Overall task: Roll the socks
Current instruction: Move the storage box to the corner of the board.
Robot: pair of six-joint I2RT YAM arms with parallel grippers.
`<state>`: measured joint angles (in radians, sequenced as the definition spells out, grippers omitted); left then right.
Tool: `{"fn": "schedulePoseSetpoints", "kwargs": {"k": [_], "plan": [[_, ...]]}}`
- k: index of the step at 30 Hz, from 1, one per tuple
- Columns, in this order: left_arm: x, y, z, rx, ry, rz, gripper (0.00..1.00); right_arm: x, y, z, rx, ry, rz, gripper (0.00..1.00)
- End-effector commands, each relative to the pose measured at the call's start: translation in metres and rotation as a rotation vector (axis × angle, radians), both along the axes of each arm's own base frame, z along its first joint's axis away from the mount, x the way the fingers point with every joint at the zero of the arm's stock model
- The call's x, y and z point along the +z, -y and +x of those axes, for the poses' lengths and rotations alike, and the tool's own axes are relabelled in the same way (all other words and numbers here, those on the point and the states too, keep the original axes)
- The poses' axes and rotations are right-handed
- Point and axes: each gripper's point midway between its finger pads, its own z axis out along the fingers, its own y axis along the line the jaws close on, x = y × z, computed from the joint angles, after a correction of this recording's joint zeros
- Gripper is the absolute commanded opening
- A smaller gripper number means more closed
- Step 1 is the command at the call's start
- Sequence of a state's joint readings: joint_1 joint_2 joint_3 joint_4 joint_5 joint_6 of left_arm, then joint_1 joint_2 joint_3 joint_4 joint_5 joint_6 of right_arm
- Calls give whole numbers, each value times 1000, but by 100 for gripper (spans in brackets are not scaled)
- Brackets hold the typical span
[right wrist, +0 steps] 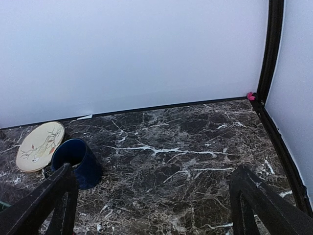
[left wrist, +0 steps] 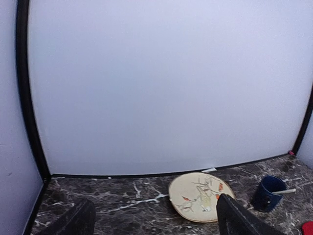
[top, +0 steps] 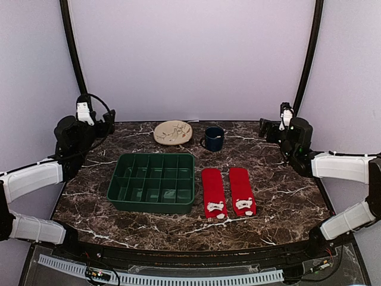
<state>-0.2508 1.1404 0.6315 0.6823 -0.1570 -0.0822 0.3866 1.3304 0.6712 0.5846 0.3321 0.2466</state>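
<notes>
Two red socks point(top: 228, 192), each with a white patterned band at its near end, lie flat side by side with a narrow gap between them on a dark marble table point(top: 286, 202), just right of a green compartment tray point(top: 149, 206). Farther back, a cream plate point(top: 173, 132) and a dark blue mug point(top: 214, 139) sit near each other. The left gripper point(left wrist: 154, 218) and right gripper point(right wrist: 154, 196) hang at the far left and far right corners, fingers spread wide and holding nothing, well apart from the socks.
</notes>
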Motion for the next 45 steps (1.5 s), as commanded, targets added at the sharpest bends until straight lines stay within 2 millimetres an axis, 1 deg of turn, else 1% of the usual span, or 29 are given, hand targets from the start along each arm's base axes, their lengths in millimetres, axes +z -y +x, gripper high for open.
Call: {"fn": "schedulePoseSetpoints", "kwargs": {"k": [1, 2, 3, 4, 5, 6, 8, 9, 10, 12, 13, 14, 17, 19, 21, 23, 27, 32, 35, 38, 43, 45], "plan": [[-7, 57, -4, -94, -72, 99, 88, 8, 12, -7, -59, 20, 44, 100], [-12, 76, -4, -125, -93, 123, 88, 14, -6, -9, 61, 53, 36, 100], [-17, 101, -10, -173, -110, 149, 88, 17, -17, -10, 134, 65, 45, 99], [-20, 118, -12, -205, -127, 167, 88, 19, -24, -10, 178, 63, 61, 94], [-27, 138, -16, -247, -155, 189, 88, 17, -32, -10, 221, 36, 71, 88], [-33, 160, -22, -291, -180, 213, 88, 12, -40, -9, 253, -8, 81, 83], [-46, 191, -32, -335, -215, 267, 88, -8, -49, -11, 259, -127, 102, 76], [-51, 205, -39, -348, -223, 299, 88, -18, -52, -16, 249, -182, 117, 73], [-55, 219, -45, -367, -230, 327, 88, -30, -49, -21, 214, -230, 142, 70], [-63, 244, -59, -412, -242, 371, 88, -49, -48, -40, 178, -296, 186, 66], [-67, 254, -65, -437, -252, 383, 88, -55, -46, -50, 148, -319, 201, 64], [-71, 264, -71, -467, -265, 390, 88, -61, -44, -60, 122, -341, 208, 62], [-81, 284, -85, -542, -303, 385, 87, -78, -45, -85, 78, -424, 199, 60], [-86, 294, -92, -588, -327, 372, 87, -86, -49, -99, 62, -469, 182, 60], [-91, 298, -96, -611, -354, 364, 86, -95, -56, -112, 69, -521, 151, 60], [-97, 299, -100, -621, -384, 359, 86, -101, -66, -122, 88, -558, 143, 61], [-120, 297, -104, -629, -451, 406, 85, -109, -77, -136, 100, -600, 126, 61], [-145, 311, -104, -668, -530, 478, 85, -115, -88, -141, 123, -612, 143, 62], [-155, 317, -101, -666, -590, 512, 83, -116, -93, -141, 128, -620, 138, 63], [-161, 318, -99, -648, -641, 530, 82, -119, -96, -141, 133, -629, 126, 64], [-170, 315, -104, -634, -734, 538, 79, -120, -96, -142, 133, -632, 106, 65], [-175, 315, -108, -637, -777, 539, 76, -121, -94, -141, 124, -632, 96, 65]]}}
